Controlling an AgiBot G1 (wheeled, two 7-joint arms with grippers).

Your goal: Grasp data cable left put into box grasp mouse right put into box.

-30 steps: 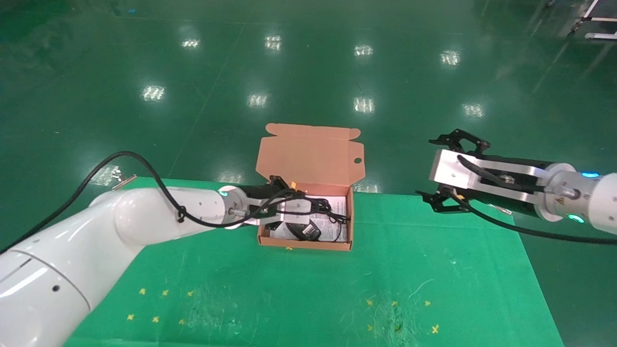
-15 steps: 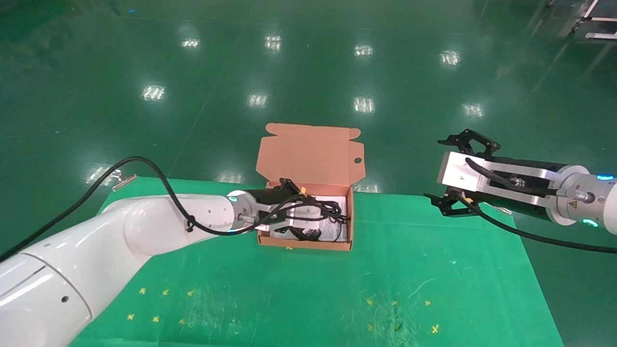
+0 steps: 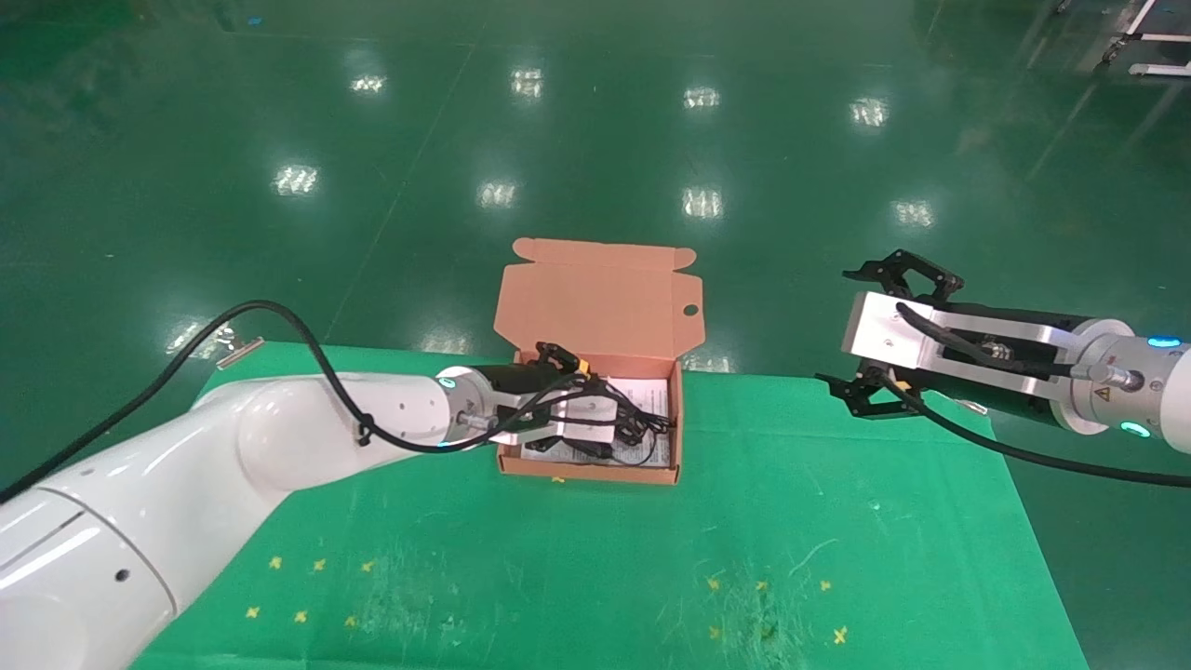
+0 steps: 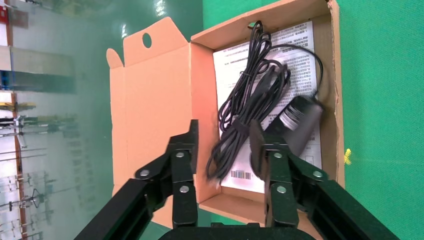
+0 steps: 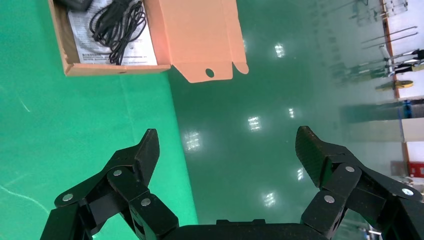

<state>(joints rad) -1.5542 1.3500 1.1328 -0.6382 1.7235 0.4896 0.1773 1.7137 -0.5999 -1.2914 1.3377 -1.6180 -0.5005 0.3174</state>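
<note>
The salmon-orange box [image 3: 586, 471] stands open at the back of the green mat, its lid [image 3: 600, 298] upright. The black data cable bundle [image 4: 250, 100] lies on the white sheet inside the box. The black mouse [image 4: 300, 120] lies beside it, against the box's front wall. My left gripper [image 4: 224, 132] hovers over the box's left end [image 3: 595, 409], open, with the tail of the cable loose between its fingers. My right gripper [image 3: 835, 326] is open and empty in the air to the right of the box, over the mat's back edge [image 5: 227, 145].
The green mat [image 3: 744, 521] covers the table, with small yellow marks near its front. The glossy green floor [image 3: 595, 140] lies beyond the back edge. The right wrist view shows the box [image 5: 115, 68] with the cable [image 5: 117, 25] in it.
My left gripper has moved a little farther over the box, and the cable now lies lower on the sheet. My right gripper has drifted slightly right, away from the box.
</note>
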